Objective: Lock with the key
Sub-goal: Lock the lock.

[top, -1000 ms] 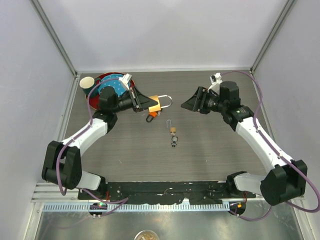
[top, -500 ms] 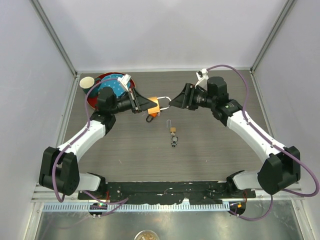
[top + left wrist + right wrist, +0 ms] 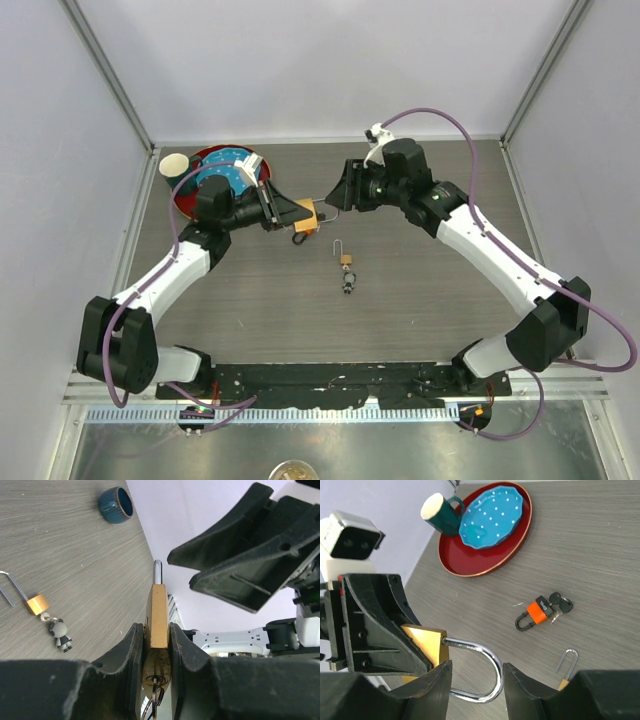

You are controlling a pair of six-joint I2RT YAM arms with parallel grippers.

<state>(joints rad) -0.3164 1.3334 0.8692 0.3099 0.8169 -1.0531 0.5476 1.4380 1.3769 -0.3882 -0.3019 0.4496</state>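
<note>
Find the brass padlock (image 3: 158, 615) clamped edge-on in the left gripper (image 3: 157, 632), body between the jaws. Its silver shackle (image 3: 487, 667) projects straight out beyond the fingertips. You can see the key (image 3: 156, 682) seated in the keyhole, with rings attached.

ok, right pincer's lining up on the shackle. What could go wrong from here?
1. The right pincer straddles the shackle with its jaws not yet closed. On round polished steel it may slip or bite off-centre.
2. The left pincer grips most of the brass padlock's body, but a push on the shackle could lever it loose.
3. The key sits deep inside that grip and is probably hard to reach.
</note>
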